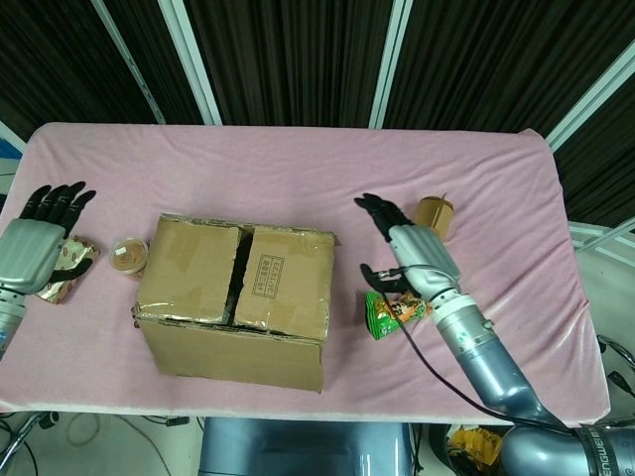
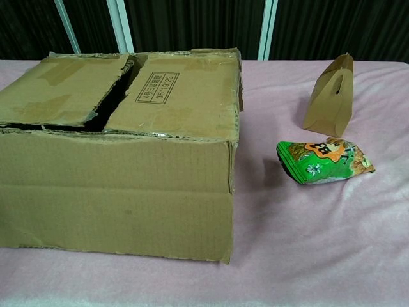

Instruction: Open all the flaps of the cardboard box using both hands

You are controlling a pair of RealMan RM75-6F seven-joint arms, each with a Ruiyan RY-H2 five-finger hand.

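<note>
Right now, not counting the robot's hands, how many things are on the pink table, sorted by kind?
Cardboard box: 1
Brown paper carry box: 1
Green snack bag: 1
Round cup: 1
Foil-wrapped packet: 1
Dark red thing at the box's left side: 1
Total: 6

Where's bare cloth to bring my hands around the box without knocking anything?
Far strip behind the cardboard box is bare, and so is the right end past the paper carton. Crowded: the cup and foil packet by the left hand, the snack bag under the right hand.
</note>
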